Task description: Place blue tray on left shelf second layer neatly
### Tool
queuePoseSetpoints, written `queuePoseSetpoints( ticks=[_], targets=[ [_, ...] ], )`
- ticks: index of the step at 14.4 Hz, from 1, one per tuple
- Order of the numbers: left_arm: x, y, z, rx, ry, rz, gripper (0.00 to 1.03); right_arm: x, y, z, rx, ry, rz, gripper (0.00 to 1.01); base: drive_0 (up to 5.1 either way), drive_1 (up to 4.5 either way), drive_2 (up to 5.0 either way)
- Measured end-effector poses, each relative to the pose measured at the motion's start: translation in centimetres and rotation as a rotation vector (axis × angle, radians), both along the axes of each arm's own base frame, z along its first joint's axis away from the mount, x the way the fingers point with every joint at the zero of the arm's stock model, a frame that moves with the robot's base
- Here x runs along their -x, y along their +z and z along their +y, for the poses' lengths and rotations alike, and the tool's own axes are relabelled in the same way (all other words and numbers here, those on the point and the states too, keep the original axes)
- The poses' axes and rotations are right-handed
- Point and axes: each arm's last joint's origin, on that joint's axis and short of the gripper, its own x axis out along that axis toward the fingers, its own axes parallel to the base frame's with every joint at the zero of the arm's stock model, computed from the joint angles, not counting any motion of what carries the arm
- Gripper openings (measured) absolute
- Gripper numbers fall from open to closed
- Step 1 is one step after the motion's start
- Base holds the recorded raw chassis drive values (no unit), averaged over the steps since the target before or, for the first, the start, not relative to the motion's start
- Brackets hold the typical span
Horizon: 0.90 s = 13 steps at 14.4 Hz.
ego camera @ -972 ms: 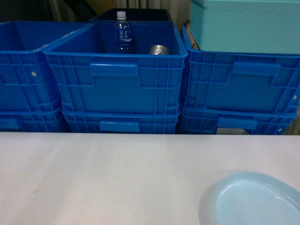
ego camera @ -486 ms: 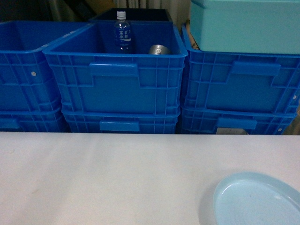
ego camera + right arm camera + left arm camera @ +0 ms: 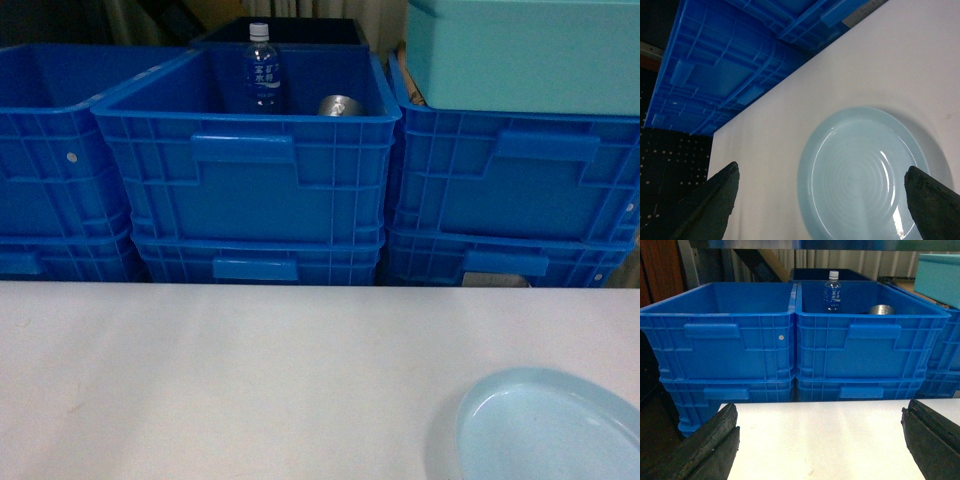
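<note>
The blue tray is a pale round dish lying flat on the white table at the near right, cut off by the frame edge. In the right wrist view my right gripper hangs open above the tray, one finger over bare table and the other over its right rim, touching nothing. My left gripper is open over bare table, holding nothing. Neither gripper shows in the head view. A grey metal upright stands behind the crates; I cannot tell whether it belongs to the left shelf.
Stacked deep-blue crates line the table's far edge. The middle one holds a water bottle and a metal can. A turquoise box sits on the right stack.
</note>
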Motion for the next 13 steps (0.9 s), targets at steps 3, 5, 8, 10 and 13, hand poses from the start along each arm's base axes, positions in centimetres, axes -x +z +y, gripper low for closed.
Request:
queuePoseSetpoints(
  ticks=[3, 5, 8, 10, 13],
  targets=[
    [0.0, 0.0, 0.0, 0.000, 0.000, 0.000, 0.98, 0.7, -4.2, 0.1, 0.025, 0.003, 0.066, 0.98, 0.0, 0.00, 0.0],
    [0.0, 0.0, 0.0, 0.000, 0.000, 0.000, 0.98, 0.7, -5.1, 0.9, 0.079, 0.011, 0.077, 0.98, 0.0, 0.00, 0.0],
    [0.0, 0.0, 0.0, 0.000, 0.000, 0.000, 0.98, 0.7, -6.5, 0.7, 0.128, -0.013, 0.127, 0.98, 0.0, 0.00, 0.0],
    [0.0, 0.0, 0.0, 0.000, 0.000, 0.000, 0.98, 0.6, -7.1, 0.4, 0.144, -0.023, 0.139, 0.98, 0.0, 0.00, 0.0],
    [0.0, 0.0, 0.0, 0.000, 0.000, 0.000, 0.98, -0.2, -7.8, 1.5, 0.169, -0.006, 0.127, 0.98, 0.0, 0.00, 0.0]
  ],
)
